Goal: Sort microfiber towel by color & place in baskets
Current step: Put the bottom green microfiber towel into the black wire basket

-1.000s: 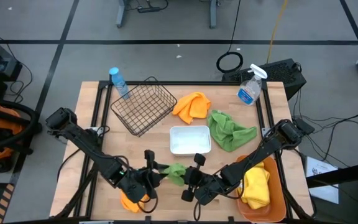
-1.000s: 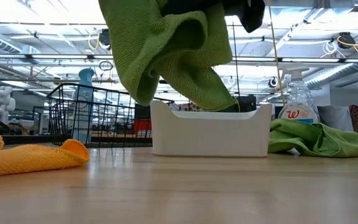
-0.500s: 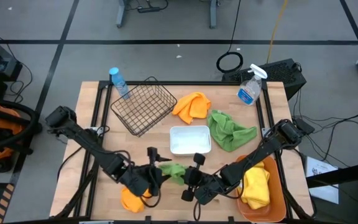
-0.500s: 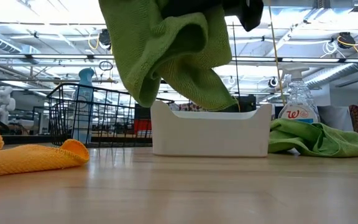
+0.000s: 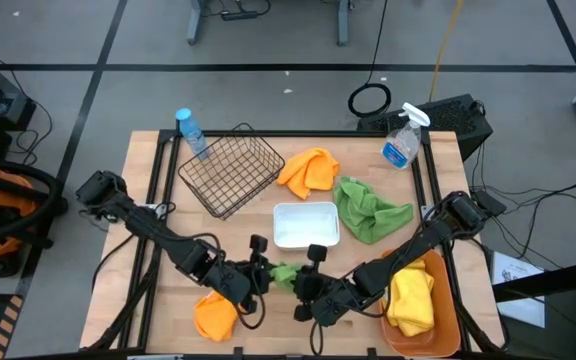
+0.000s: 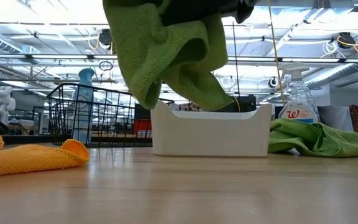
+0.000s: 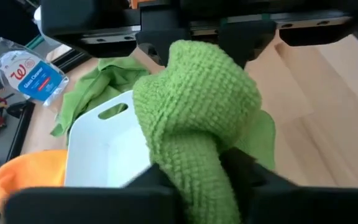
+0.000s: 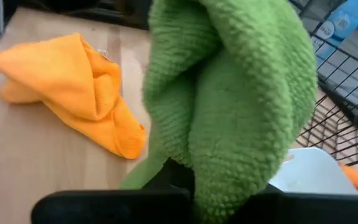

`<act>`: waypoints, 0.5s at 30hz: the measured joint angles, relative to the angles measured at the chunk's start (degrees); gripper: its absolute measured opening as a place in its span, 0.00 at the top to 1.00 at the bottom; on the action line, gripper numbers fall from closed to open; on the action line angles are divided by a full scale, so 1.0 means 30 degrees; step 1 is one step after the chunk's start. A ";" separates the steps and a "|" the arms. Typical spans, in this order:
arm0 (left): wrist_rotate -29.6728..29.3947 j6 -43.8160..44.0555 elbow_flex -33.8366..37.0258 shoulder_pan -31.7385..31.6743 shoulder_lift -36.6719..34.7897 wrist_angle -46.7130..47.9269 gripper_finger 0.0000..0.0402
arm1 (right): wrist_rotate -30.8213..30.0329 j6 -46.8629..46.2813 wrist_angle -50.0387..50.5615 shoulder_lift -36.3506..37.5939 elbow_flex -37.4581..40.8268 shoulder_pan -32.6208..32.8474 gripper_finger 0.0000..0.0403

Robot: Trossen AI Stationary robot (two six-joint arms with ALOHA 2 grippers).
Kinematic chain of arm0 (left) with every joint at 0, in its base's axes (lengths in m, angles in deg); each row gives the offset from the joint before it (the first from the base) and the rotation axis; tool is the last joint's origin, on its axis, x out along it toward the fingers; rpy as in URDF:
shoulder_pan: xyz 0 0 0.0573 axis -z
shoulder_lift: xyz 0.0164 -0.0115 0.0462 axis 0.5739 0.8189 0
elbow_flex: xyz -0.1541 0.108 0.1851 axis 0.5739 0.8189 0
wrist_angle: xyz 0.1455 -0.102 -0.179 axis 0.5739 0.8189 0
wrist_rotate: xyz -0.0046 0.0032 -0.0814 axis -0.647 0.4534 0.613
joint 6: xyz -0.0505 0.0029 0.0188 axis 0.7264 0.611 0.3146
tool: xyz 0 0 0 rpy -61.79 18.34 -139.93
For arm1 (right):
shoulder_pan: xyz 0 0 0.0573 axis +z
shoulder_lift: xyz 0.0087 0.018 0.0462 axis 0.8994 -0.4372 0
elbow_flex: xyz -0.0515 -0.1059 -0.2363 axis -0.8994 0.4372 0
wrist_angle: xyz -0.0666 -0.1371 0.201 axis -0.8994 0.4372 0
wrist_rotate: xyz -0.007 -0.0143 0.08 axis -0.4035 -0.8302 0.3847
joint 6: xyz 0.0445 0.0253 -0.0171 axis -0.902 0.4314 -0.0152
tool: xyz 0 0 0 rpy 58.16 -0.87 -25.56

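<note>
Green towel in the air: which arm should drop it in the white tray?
Probably left: both hold the green towel, but the left gripper is closing on it, the right gripper starting to open.

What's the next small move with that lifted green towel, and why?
Probably carry it forward over the white tray and lower it. The green towel hangs clear of the table, pinched between the left hand and right hand, just short of the tray, which looks empty. The other green towel lies beside the tray, so green likely belongs there.
</note>
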 joint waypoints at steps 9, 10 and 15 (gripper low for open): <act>-0.0169 -0.0007 0.0022 -0.0833 -0.1650 0.1873 0.93 | -0.0113 0.1878 0.0142 0.0254 -0.0022 -0.0585 0.70; -0.0240 -0.0011 0.0022 -0.0880 -0.1962 0.1995 0.94 | -0.0119 0.2163 0.0283 0.0366 -0.0022 -0.0610 0.65; -0.0517 -0.0037 0.0022 -0.1169 -0.3549 0.3647 0.96 | -0.0533 0.3804 0.0663 0.1430 -0.0022 -0.0774 0.43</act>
